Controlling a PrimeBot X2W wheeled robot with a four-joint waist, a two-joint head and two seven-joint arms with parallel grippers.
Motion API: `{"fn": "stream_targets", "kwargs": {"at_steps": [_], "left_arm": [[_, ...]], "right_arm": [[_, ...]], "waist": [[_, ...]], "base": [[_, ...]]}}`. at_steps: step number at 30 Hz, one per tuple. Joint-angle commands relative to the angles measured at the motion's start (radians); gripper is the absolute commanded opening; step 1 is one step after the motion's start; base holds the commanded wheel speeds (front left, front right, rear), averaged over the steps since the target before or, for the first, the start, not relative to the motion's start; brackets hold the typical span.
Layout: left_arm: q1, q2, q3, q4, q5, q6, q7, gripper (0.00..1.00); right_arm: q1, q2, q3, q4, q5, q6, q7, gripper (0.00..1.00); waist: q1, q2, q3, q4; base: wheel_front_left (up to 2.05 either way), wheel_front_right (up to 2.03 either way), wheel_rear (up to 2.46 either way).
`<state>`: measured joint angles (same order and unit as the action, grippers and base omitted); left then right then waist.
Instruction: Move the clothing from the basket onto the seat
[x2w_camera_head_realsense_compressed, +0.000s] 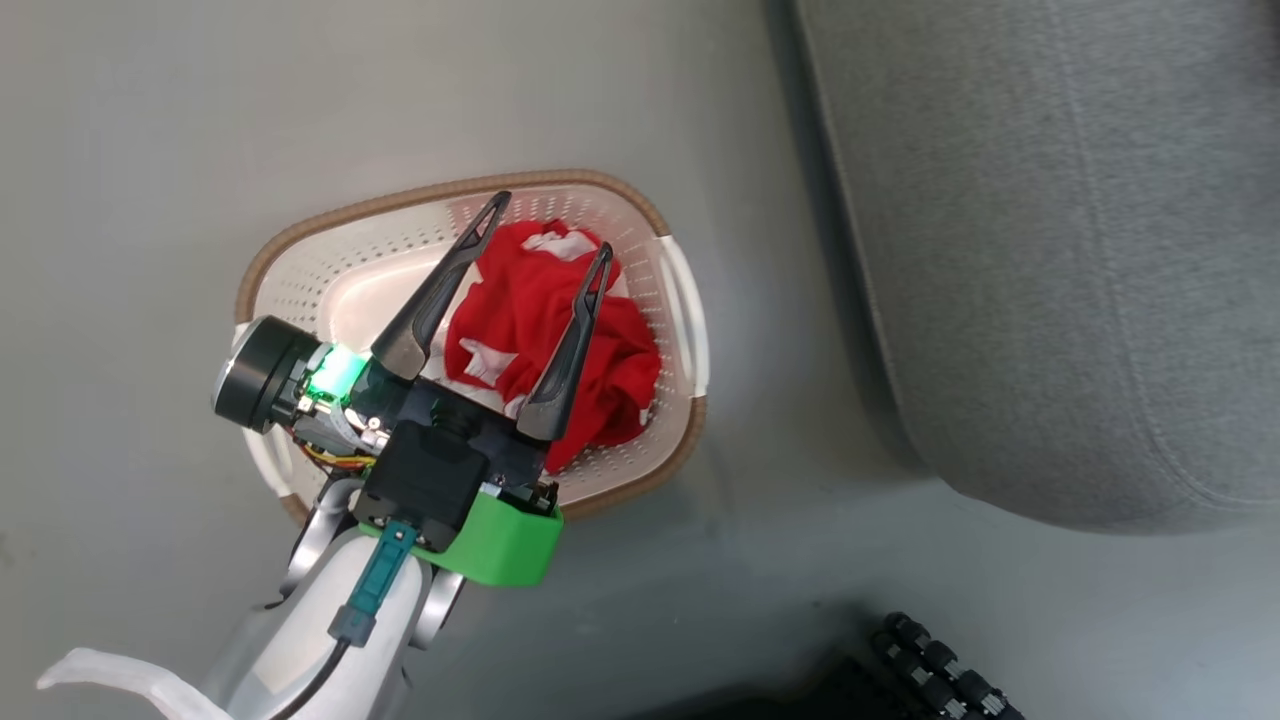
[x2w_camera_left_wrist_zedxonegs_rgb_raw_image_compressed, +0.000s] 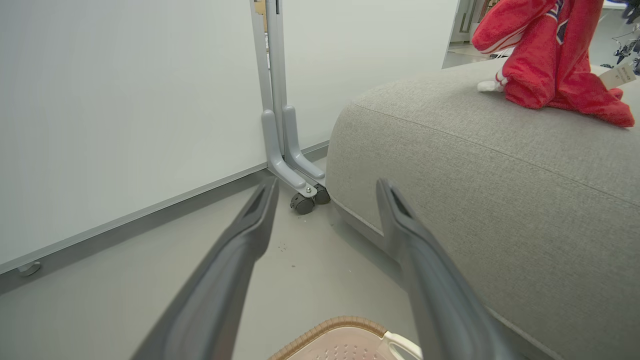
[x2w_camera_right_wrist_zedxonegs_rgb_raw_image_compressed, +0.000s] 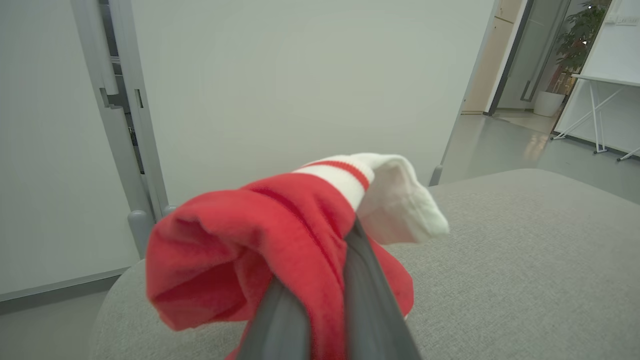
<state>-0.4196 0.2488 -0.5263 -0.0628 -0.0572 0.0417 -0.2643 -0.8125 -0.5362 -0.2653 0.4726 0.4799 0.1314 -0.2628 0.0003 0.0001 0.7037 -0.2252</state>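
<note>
Right pincer (x2w_camera_right_wrist_zedxonegs_rgb_raw_image_compressed: 334, 270) pinched a red sports garment (x2w_camera_right_wrist_zedxonegs_rgb_raw_image_compressed: 240, 240) over the grey sofa cushion (x2w_camera_right_wrist_zedxonegs_rgb_raw_image_compressed: 525, 250).
Its fingers were pressed together on the cloth (a white ribbed cuff (x2w_camera_right_wrist_zedxonegs_rgb_raw_image_compressed: 400, 200) flopped past the tips), with the cushion below and ahead. The left pincer (x2w_camera_head_realsense_compressed: 552, 224) stood spread above the laundry basket (x2w_camera_head_realsense_compressed: 400, 200), a second red garment (x2w_camera_head_realsense_compressed: 510, 310) lying beneath its fingers.

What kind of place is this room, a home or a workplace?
Probably an office or test room, not a home. The white partition walls stand on castors, the floor is bare and grey, and farther off stand a white table and a potted plant.
</note>
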Motion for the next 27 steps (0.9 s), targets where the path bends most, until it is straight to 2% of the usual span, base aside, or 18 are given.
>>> {"fn": "stream_targets", "kwargs": {"at_steps": [1, 2, 3, 4, 7, 11, 14, 17, 22, 27], "left_arm": [[-0.016, -0.003, 0.002, -0.002, 0.012, 0.009, 0.000, 1.00], [-0.013, -0.011, 0.007, 0.001, 0.009, 0.017, 0.000, 1.00], [-0.010, -0.017, 0.012, 0.003, 0.006, 0.023, 0.000, 1.00], [-0.009, -0.022, 0.018, 0.002, 0.010, 0.032, 0.000, 1.00], [0.001, -0.041, 0.032, 0.006, -0.002, 0.043, 0.000, 1.00], [0.015, -0.060, 0.055, 0.010, -0.027, 0.034, 0.000, 1.00], [0.043, -0.072, 0.082, 0.028, -0.043, 0.035, 0.000, 1.00], [0.072, -0.087, 0.106, 0.045, -0.054, 0.039, 0.000, 1.00], [0.147, -0.118, 0.165, 0.074, -0.087, 0.043, 0.000, 1.00], [0.229, -0.154, 0.242, 0.119, -0.110, 0.049, 0.000, 1.00]], "right_arm": [[-0.030, 0.008, -0.010, 0.040, -0.018, -0.001, -0.003, 0.00], [-0.044, 0.020, -0.011, 0.087, -0.028, -0.001, -0.003, 0.02], [-0.057, 0.023, -0.013, 0.114, -0.038, -0.001, -0.003, 0.17], [-0.075, 0.023, -0.019, 0.136, -0.053, -0.001, -0.003, 1.00], [-0.091, 0.041, -0.050, 0.155, -0.097, -0.001, -0.003, 1.00], [-0.035, 0.077, -0.093, 0.082, -0.164, -0.001, -0.003, 1.00], [0.036, 0.140, -0.124, 0.000, -0.199, -0.001, -0.003, 1.00], [0.123, 0.195, -0.110, -0.077, -0.221, -0.001, -0.003, 1.00], [0.288, 0.276, -0.002, -0.196, -0.216, -0.001, -0.003, 1.00], [0.443, 0.292, 0.181, -0.270, -0.203, -0.001, -0.003, 1.00]], "waist": [[-0.0003, -0.0001, 0.060, 0.077], [-0.0003, -0.0001, 0.058, 0.083], [-0.0003, -0.0001, 0.055, 0.087], [-0.0003, -0.0001, 0.052, 0.092], [-0.0003, -0.0001, 0.034, 0.102], [-0.0003, -0.0001, -0.015, 0.108], [-0.0003, -0.0001, -0.078, 0.107], [-0.0003, -0.0001, -0.147, 0.105], [-0.0003, -0.0001, -0.272, 0.113], [-0.0003, -0.0001, -0.403, 0.138]], "base": [[0.00, 0.00, 0.00], [0.00, 0.00, 0.00], [0.00, 0.00, 0.00], [0.00, 0.00, 0.00], [0.00, 0.00, 0.00], [0.00, 0.00, 0.00], [0.00, 0.00, 0.00], [0.00, 0.00, 0.00], [0.00, 0.00, 0.00], [0.00, 0.00, 0.00]]}}
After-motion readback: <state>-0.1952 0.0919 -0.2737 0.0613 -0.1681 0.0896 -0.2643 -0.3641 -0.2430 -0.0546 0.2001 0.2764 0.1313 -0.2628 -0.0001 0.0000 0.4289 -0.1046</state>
